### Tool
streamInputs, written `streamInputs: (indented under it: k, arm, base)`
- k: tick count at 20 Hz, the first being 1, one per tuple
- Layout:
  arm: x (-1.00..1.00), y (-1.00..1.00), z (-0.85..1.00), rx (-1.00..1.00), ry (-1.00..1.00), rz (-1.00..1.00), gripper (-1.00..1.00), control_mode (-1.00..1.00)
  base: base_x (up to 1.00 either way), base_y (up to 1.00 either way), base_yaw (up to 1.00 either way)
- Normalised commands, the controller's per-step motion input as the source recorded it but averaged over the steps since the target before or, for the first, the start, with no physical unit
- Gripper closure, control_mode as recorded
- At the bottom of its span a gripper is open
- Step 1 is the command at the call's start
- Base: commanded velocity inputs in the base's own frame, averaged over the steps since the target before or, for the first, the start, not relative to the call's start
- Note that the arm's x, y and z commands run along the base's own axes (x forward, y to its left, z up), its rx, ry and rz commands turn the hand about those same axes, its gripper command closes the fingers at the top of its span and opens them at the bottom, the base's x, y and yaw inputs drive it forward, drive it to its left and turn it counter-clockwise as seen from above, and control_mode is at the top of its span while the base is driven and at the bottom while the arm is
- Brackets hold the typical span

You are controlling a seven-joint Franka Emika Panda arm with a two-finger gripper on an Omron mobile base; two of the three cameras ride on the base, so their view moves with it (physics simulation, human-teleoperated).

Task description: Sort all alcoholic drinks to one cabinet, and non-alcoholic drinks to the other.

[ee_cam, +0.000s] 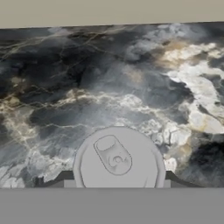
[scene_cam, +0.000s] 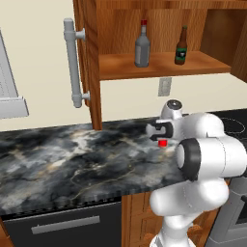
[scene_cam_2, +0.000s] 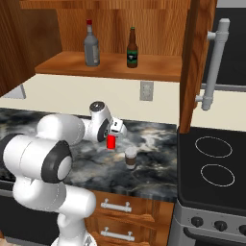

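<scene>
Nearby, the lidded brown cup (scene_cam_2: 130, 158) stands on the marble surface (scene_cam_2: 158, 163) just beside the red can (scene_cam_2: 111, 142) — which the claw (scene_cam_2: 114, 130) grips from above. Overhead, the open wooden cabinet (scene_cam_2: 115, 65) holds the red-capped grey bottle (scene_cam_2: 91, 44) and the green-labelled beer bottle (scene_cam_2: 132, 48), side by side on its shelf.

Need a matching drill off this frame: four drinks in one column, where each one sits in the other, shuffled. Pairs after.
Things:
1. grey bottle with red cap
2. beer bottle with green label
3. red can
4. brown cup with pale lid

Places:
A. on the marble counter, apart from the gripper, nearer the stove
B. cabinet shelf, left-hand bottle in the right base view
C. under the gripper, fingers at either side
D. cabinet shelf, right-hand bottle in the right base view

Pairs: 1-B, 2-D, 3-C, 4-A
</scene>
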Motion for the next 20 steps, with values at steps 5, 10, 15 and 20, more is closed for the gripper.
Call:
streamInputs:
  k: [5, 10, 15, 20]
  arm:
    - [-0.29, 0.00, 0.48, 0.00, -0.06, 0.00, 1.00, -1.00]
    - [-0.35, 0.00, 0.50, 0.00, -0.07, 0.01, 1.00, -1.00]
    - [-0.38, 0.00, 0.50, 0.00, -0.06, 0.01, 1.00, -1.00]
    - [-0.37, 0.00, 0.48, 0.00, -0.06, 0.01, 1.00, -1.00]
  base:
    - [0.00, 0.00, 0.00]
    - [0.00, 0.00, 0.00]
    - [0.00, 0.00, 0.00]
    - [0.00, 0.00, 0.00]
